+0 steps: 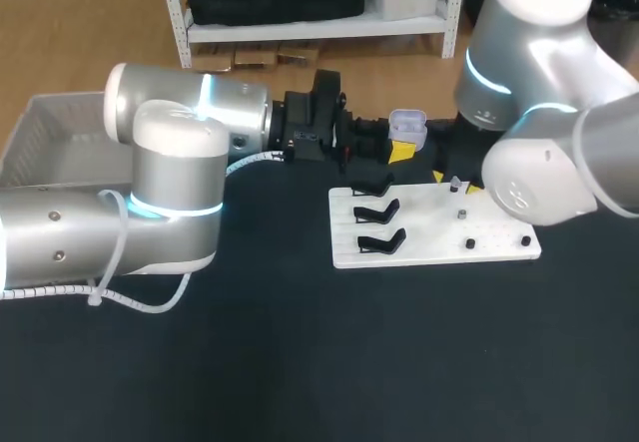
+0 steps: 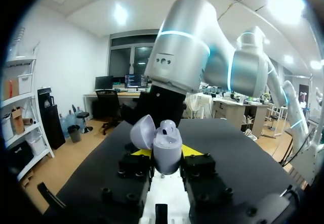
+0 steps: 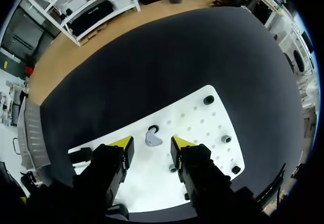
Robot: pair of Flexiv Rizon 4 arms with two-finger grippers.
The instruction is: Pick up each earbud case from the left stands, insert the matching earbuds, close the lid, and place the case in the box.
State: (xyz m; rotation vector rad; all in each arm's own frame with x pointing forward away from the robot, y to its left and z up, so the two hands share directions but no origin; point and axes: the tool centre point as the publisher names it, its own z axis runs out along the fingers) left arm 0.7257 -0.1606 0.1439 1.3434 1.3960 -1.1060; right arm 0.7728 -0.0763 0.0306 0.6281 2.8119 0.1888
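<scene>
The left gripper [image 2: 166,151] is clamped on the earbud case [image 2: 167,144], a glossy lavender rounded shell with its hinged lid open. The case is held above the matte black table [image 1: 300,362], beyond the board. The right gripper [image 3: 151,144] has its fingers parted and empty over the flat white perforated board [image 3: 202,128]. A small lavender earbud [image 3: 153,140] shows between its yellow tips.

My head camera overlooked the white board [image 1: 436,224] from afar; my right wrist camera hung directly above it.

Matte black tabletop [image 1: 349,362]
</scene>
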